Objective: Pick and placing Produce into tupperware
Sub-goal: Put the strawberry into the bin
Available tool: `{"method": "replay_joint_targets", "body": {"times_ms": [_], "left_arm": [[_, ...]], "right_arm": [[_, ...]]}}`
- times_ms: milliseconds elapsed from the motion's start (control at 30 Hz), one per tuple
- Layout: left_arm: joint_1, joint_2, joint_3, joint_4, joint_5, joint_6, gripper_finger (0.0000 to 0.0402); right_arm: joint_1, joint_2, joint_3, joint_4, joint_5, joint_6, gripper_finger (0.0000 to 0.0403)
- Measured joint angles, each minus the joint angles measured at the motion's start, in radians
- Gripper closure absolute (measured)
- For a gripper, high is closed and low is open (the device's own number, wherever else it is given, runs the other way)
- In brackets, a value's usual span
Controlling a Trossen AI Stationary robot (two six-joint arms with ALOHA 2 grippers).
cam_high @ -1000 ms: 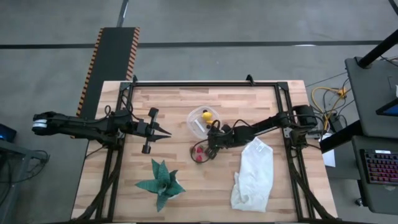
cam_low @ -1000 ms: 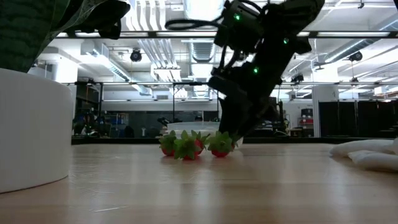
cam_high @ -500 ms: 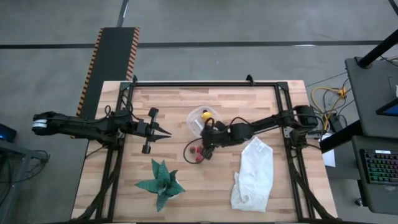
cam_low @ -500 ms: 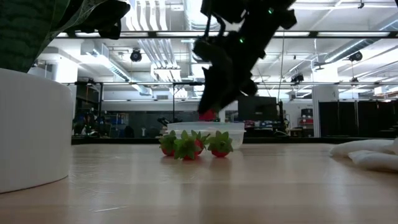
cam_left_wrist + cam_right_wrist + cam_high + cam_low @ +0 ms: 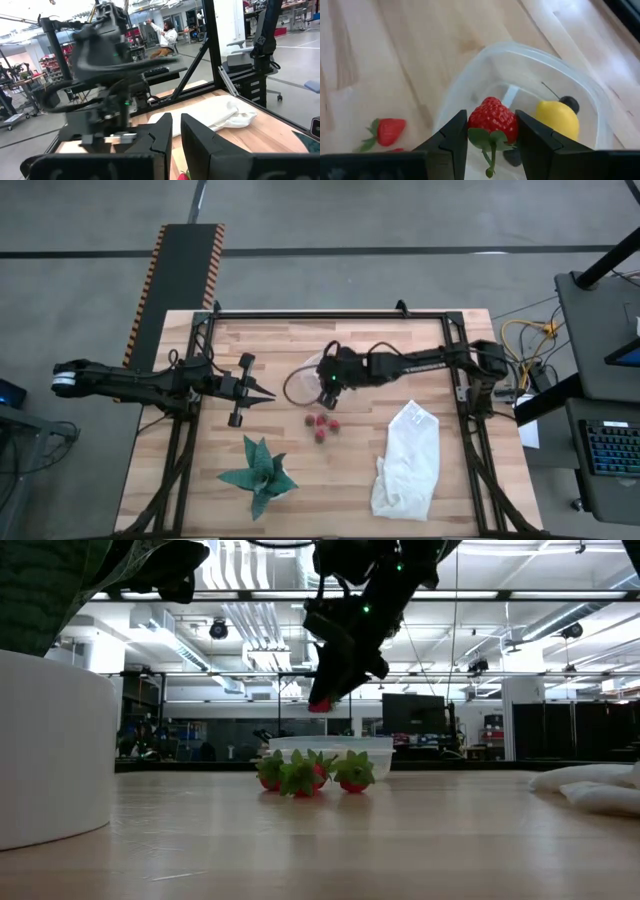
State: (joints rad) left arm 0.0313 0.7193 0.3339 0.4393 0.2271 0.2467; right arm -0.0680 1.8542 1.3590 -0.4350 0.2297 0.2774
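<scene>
The held strawberry (image 5: 492, 116) is bright red and dimpled, with a green leafy cap and a thin stem hanging down. The right gripper (image 5: 491, 131) pinches it between its two dark fingers, just above the open tupperware (image 5: 580, 100), a clear, rounded-square tub on the bench near its far edge.

Inside the tub, the right wrist view shows one yellow lemon (image 5: 558, 119) with one dark ball (image 5: 570, 103) touching it behind; neither is clear in the high view, where the right arm covers most of the tub. That wrist view shows one loose strawberry on the wood outside the tub; the high view shows four loose strawberries (image 5: 321, 424) clustered near the bench's middle, and the low view shows them too, in front of the tub.

The left gripper (image 5: 262, 393) waits near the bench's left edge, its fingers narrow and holding nothing. One green spiky plant (image 5: 257, 474) and one white bag (image 5: 408, 460) lie toward the near edge.
</scene>
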Motion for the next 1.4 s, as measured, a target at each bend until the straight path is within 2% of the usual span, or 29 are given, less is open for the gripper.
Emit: {"method": "replay_joint_targets", "body": {"times_ms": [167,433,1167,1400], "left_arm": [[0.000,0.000,0.000,0.000,0.000,0.003,0.0377],[0.000,0.000,0.000,0.000,0.000,0.003,0.0377],[0.000,0.000,0.000,0.000,0.000,0.002,0.0377],[0.000,0.000,0.000,0.000,0.000,0.001,0.0377]], "right_arm": [[-0.065,0.000,-0.027,0.003,-0.053,-0.024,0.0276],[-0.106,0.000,-0.052,-0.021,-0.126,-0.042,0.0276],[-0.149,0.067,-0.060,-0.108,-0.125,-0.046,0.0276],[-0.148,0.076,-0.060,-0.107,-0.125,-0.015,0.0244]]}}
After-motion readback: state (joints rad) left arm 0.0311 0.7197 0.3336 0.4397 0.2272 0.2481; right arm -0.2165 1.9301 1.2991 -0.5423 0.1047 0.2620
